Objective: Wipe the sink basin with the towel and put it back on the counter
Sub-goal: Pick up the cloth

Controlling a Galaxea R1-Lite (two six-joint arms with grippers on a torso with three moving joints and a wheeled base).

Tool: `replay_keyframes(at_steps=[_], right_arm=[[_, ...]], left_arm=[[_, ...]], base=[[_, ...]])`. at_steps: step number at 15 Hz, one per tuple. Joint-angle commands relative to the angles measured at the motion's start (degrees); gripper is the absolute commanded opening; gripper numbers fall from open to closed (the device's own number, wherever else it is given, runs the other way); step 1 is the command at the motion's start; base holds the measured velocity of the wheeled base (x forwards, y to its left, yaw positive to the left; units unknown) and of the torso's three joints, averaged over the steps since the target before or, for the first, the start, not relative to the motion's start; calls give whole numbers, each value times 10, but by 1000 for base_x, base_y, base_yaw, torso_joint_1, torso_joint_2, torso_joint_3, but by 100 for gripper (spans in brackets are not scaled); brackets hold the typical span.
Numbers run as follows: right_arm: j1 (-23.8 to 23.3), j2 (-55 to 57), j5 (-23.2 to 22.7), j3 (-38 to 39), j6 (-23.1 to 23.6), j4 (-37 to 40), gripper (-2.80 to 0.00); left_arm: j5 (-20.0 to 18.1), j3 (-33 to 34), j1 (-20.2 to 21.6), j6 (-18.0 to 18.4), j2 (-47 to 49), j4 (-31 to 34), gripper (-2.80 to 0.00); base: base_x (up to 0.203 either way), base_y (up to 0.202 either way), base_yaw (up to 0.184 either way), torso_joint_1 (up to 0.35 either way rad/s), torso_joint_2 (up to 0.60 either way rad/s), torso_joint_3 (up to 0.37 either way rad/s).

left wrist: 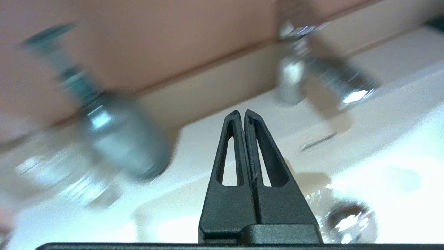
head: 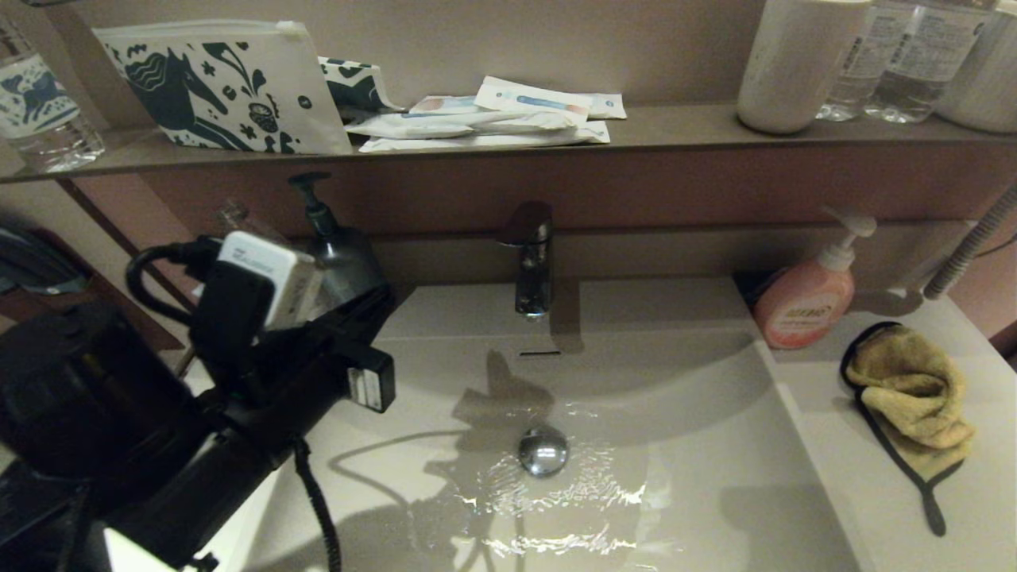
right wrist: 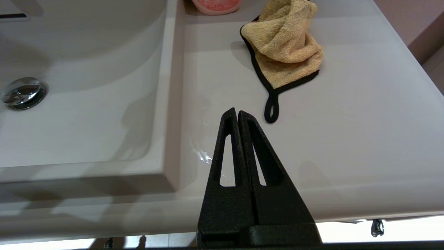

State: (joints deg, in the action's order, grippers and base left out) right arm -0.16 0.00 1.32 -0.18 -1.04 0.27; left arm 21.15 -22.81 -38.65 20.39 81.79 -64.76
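The mustard-yellow towel [head: 910, 397] [right wrist: 284, 52] lies crumpled on the counter [head: 854, 516] [right wrist: 347, 121] right of the sink basin [head: 699, 477] [right wrist: 86, 121], with its black loop strap pointing to the front. Nothing touches it. Shallow rippling water lies around the chrome drain plug [head: 543, 451] [right wrist: 23, 92]. My right gripper [right wrist: 237, 113] is shut and empty above the counter's front part, just short of the loop; it is outside the head view. My left arm [head: 262, 365] hangs over the basin's left side. My left gripper [left wrist: 241, 111] is shut and empty, pointing at the back wall.
A chrome faucet [head: 531, 262] stands at the back centre above the overflow slot [head: 540, 353]. A pink soap bottle [head: 804, 306] stands just behind the towel, a dark pump bottle [head: 338, 250] at the back left. The brown shelf [head: 675, 127] carries pouches, sachets and bottles.
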Motion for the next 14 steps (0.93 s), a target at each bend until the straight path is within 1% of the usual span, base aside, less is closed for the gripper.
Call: replay_keyframes(at_steps=[1, 2, 4, 7, 9, 11, 14], right_arm=[[0, 1, 0, 0, 0, 0, -280], [1, 0, 0, 0, 0, 0, -280], [0, 1, 0, 0, 0, 0, -280], [0, 1, 0, 0, 0, 0, -280], [0, 1, 0, 0, 0, 0, -280], [0, 1, 0, 0, 0, 0, -280], [0, 1, 0, 0, 1, 0, -280]], left_arm=[[2, 39, 22, 1, -67, -3, -280], [2, 61, 39, 1, -95, -2, -280], [1, 110, 91, 2, -145, -1, -280], [2, 165, 127, 1, -239, 3, -280], [3, 197, 175, 1, -313, 17, -280], [3, 215, 220, -1, -397, 51, -280], [1, 225, 286, -8, -525, 132, -280]], base=[[0, 0, 0, 0, 0, 0], [0, 0, 0, 0, 0, 0], [0, 0, 0, 0, 0, 0], [0, 0, 0, 0, 0, 0], [0, 0, 0, 0, 0, 0], [0, 0, 0, 0, 0, 0], [0, 0, 0, 0, 0, 0]])
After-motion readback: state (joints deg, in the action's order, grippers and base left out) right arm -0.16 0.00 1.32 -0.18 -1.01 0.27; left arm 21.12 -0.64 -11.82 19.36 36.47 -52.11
